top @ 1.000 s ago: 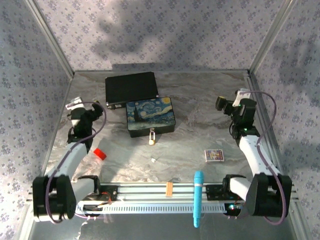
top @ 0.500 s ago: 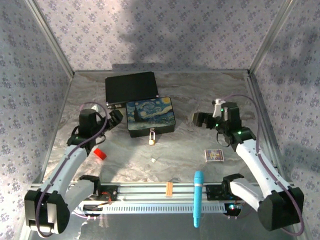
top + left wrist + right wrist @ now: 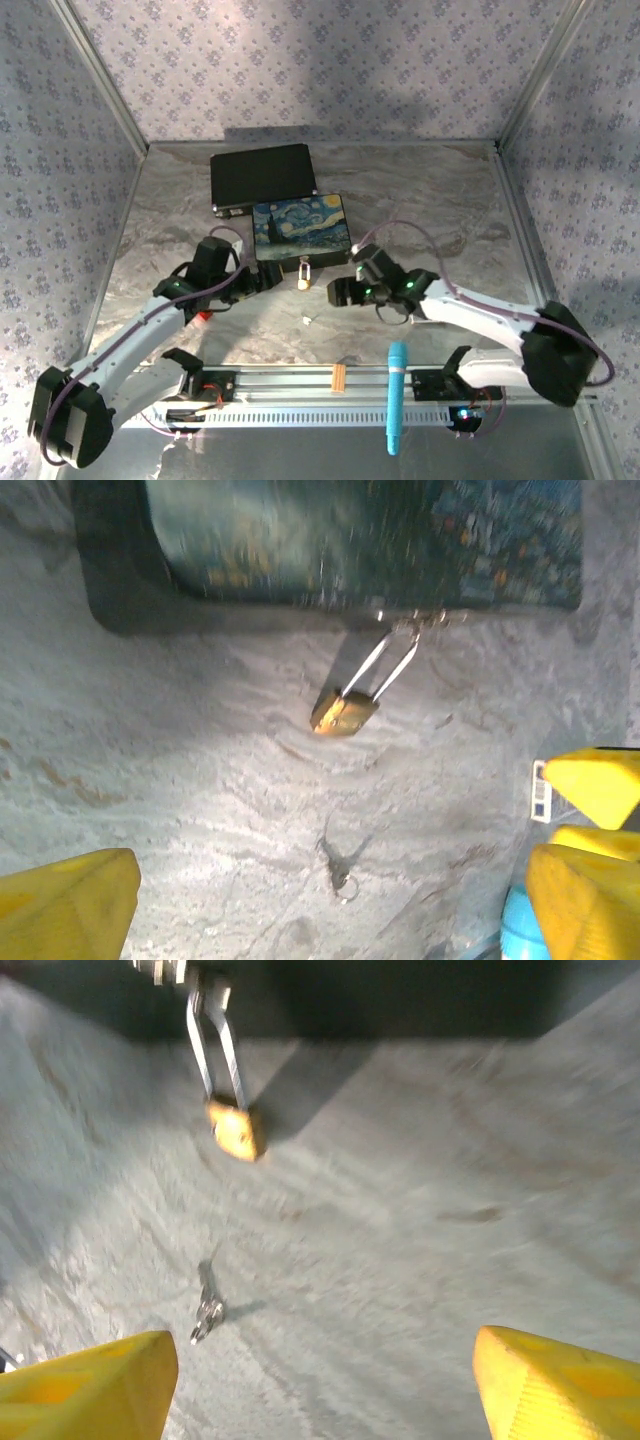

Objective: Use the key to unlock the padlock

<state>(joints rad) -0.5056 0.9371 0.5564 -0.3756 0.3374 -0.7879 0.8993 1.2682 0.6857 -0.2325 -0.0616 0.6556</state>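
Nothing is picked up yet, so the step in hand looks like the approach. Nearest the arm bases, the key (image 3: 307,320) lies flat on the table (image 3: 440,200), at about 6 o'clock from the padlock (image 3: 304,279) and a little apart from it. The left claw (image 3: 264,281) sits at the padlock's 9 o'clock and the right claw (image 3: 338,292) at roughly its 4 o'clock, both low and near the lock. Each claw is spread wide, its yellow fingers (image 3: 90,1390) well apart, gripping nothing and touching nothing I can make out. Farther back, the padlock hangs by its shackle from the clasp of the painted box (image 3: 300,228), with its brass body resting on the table. Next, I judge, one claw must drop over the key and pinch it. That will be a fussy grab, since the key is thin and flat. The other claw can steady the lock.
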